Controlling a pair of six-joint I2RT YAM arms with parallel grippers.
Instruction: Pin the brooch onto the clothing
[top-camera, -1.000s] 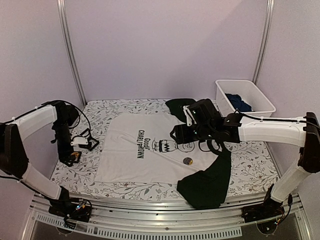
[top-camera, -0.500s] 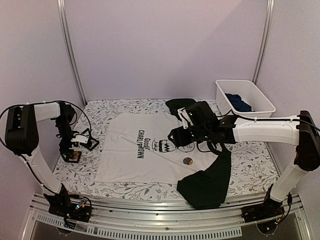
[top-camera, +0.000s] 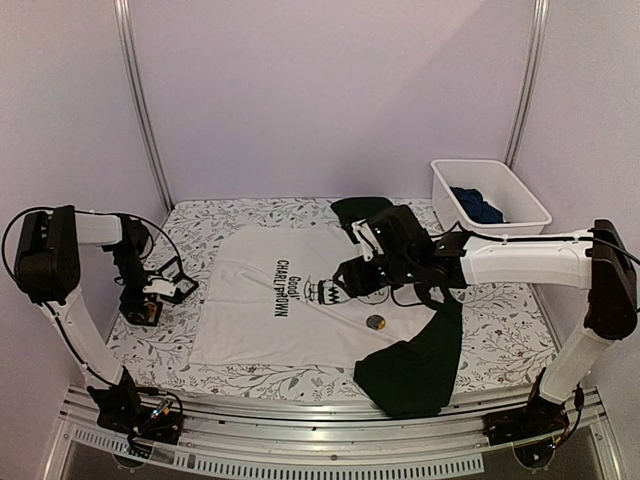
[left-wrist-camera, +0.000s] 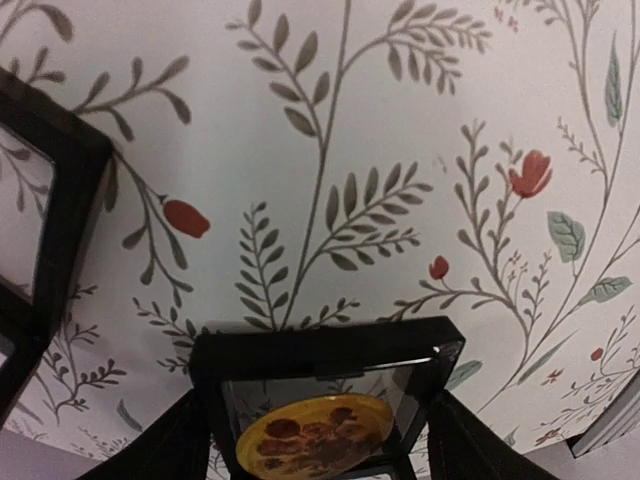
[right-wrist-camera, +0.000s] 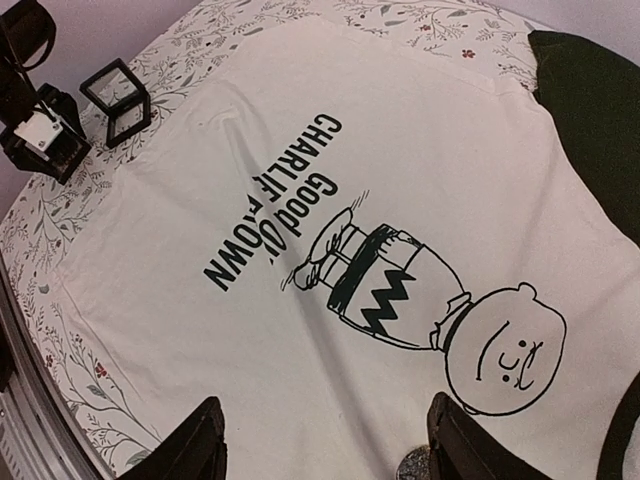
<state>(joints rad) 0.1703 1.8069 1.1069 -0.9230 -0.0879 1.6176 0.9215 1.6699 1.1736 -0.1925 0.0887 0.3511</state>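
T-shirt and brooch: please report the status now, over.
Left gripper straddles brooch case, grip unclear. Right gripper open above T-shirt. Small round pin sits on it.

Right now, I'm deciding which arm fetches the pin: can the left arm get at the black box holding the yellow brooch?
Probably yes. The left gripper hangs right over the black box with the yellow brooch, its fingers either side, and nothing lies across it.

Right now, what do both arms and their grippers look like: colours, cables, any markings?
Both the left arm and right arm have white shells and black joints. A thin black cable runs along the right arm. The left gripper and right gripper are black with angular fingers. No markings are legible.
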